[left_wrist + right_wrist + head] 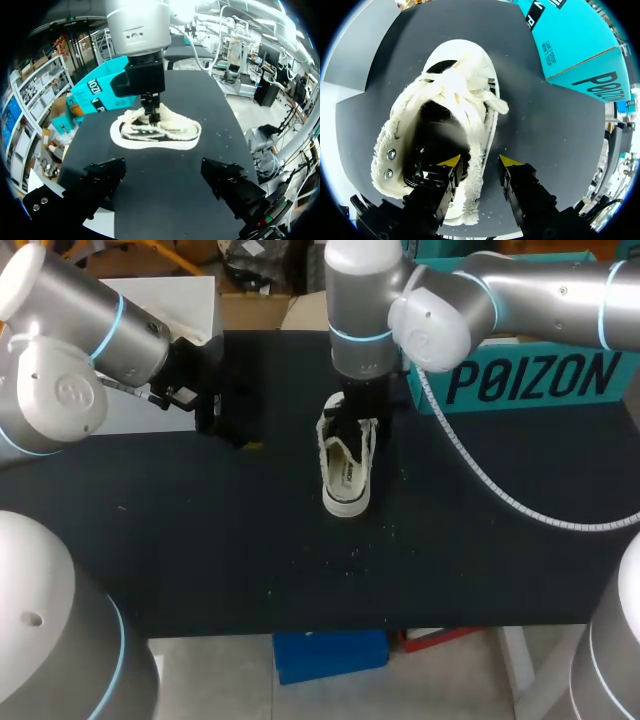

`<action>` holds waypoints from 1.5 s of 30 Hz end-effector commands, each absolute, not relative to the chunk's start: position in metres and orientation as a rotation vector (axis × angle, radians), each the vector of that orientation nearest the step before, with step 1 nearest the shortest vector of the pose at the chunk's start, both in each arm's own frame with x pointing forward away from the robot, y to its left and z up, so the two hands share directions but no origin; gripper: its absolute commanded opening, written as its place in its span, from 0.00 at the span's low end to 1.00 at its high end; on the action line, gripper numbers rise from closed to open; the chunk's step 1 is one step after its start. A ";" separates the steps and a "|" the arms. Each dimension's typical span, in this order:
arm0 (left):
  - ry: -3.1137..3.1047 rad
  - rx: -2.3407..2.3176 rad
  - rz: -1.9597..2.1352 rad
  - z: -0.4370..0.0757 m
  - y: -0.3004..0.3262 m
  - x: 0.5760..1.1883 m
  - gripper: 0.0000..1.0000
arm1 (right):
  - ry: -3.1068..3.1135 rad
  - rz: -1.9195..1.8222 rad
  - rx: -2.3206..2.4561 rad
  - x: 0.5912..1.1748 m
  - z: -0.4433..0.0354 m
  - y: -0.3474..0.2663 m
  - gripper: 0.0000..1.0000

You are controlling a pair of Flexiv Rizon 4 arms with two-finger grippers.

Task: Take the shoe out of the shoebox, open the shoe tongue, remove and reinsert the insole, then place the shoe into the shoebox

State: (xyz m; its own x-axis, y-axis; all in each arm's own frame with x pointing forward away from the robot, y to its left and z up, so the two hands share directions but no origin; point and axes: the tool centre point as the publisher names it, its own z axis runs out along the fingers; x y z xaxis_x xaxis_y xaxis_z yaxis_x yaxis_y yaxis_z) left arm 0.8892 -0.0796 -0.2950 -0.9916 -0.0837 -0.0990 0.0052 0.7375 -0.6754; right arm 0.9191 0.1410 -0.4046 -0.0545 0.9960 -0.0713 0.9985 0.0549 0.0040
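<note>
Cream fleece lined the collar of the shoe [347, 465], a pale low-top with a smooth white toe cap. It stood on its sole near the middle of the matt black worktop [200, 540], toe toward twelve o'clock, outside the box. The right hand [480, 161] hung straight down over the front part of the opening, its fingers parted and straddling the fluffy side wall. One yellow tip was inside the dark opening against the pile. The other was outside, with a sliver of worktop showing between it and the wall. Loose laces lay bunched over the tongue. The left hand [165, 180] sat at about nine o'clock of the shoe, well apart, fingers wide and holding nothing. The teal cardboard shoebox [530, 375] stood at two o'clock.
</note>
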 end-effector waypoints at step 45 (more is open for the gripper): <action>2.808 -0.067 -1.092 -0.296 -0.080 0.888 1.00 | 3.199 -0.286 0.560 0.970 -0.114 0.060 0.00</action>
